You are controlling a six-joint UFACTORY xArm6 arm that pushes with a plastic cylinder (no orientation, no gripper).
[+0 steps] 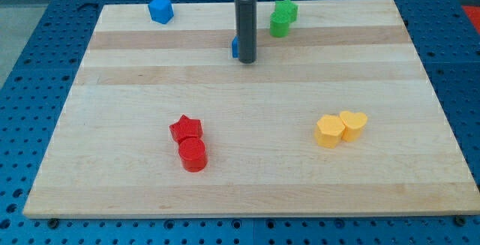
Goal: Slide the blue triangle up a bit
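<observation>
My tip (247, 61) stands on the board near the view's top centre. A blue block (235, 47), the blue triangle, is mostly hidden behind the rod; only a sliver shows at the rod's left side, touching or very close to it. Its shape cannot be made out. A second blue block (160, 10), roughly a cube, sits at the view's top left, well away from the tip.
A green star (285, 10) with a green cylinder-like block (279, 26) stands just to the right of the rod. A red star (186, 129) and red cylinder (193, 155) sit at the lower left. Two yellow blocks (329, 131) (353, 124) sit at the lower right.
</observation>
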